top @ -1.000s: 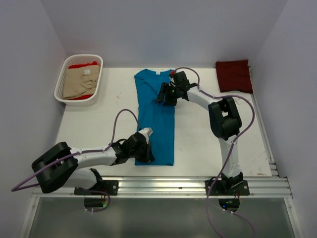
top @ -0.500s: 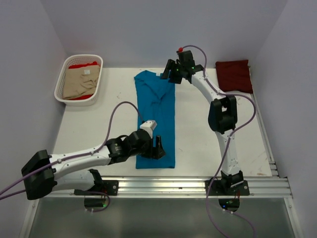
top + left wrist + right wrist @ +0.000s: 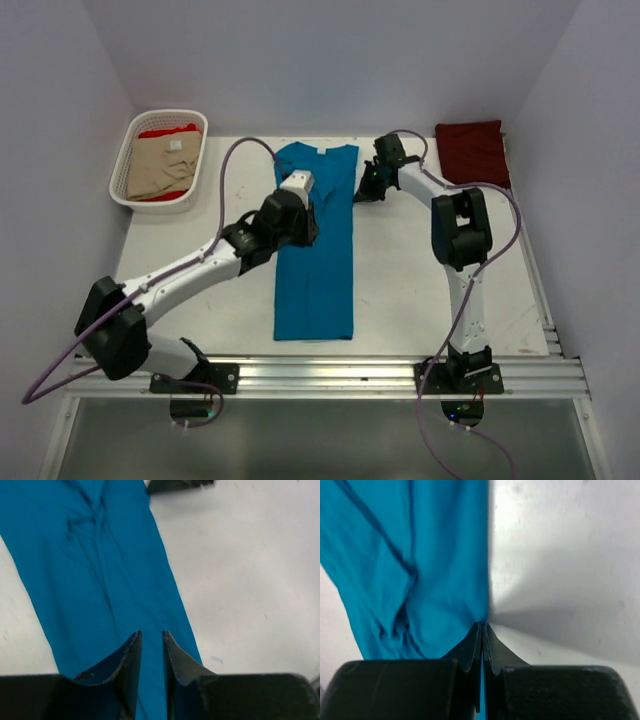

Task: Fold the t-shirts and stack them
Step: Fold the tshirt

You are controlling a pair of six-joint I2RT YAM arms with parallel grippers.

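teal shirt (image 3: 318, 260) lies in the middle of the desk (image 3: 420, 290) as a long strip, only half folded; the maroon shirt (image 3: 472, 153) sits folded at the far right corner, while the beige shirt (image 3: 160, 170) and red shirt (image 3: 168, 130) wait in the basket (image 3: 135, 200). the left end effector (image 3: 151, 635) hovers over the strip, fingers slightly apart, and the right end effector (image 3: 483, 626) pinches its right edge.

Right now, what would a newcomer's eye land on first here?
The teal-blue t-shirt, folded into a long strip down the middle, with the right gripper pinching its right edge and the left gripper over it, fingers slightly apart. A folded maroon t-shirt lies far right; a white basket of shirts sits far left.
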